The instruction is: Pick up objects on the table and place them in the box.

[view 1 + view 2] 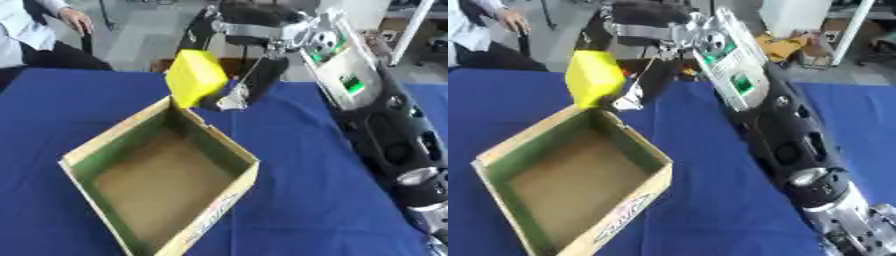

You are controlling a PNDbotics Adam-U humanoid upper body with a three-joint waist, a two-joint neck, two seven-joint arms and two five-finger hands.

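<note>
My right hand (pixel 255 27) reaches in from the lower right on its long black and silver arm (pixel 376 125). It is shut on a yellow block-shaped object (pixel 194 75) and holds it in the air, tilted, just above the far corner of the open cardboard box (pixel 226 141). The box stands askew on the blue table (pixel 302 195) and I see nothing inside it, only its brown floor and green inner walls. Dark fingers (pixel 262 75) hang beside the yellow object, with a small silvery piece (pixel 230 102) at their lower end. My left hand shows in neither view.
The blue cloth runs bare around the box on the left, front and right. Beyond the table's far edge lie grey floor, a brown item and a white pole (pixel 411 30) at the upper right.
</note>
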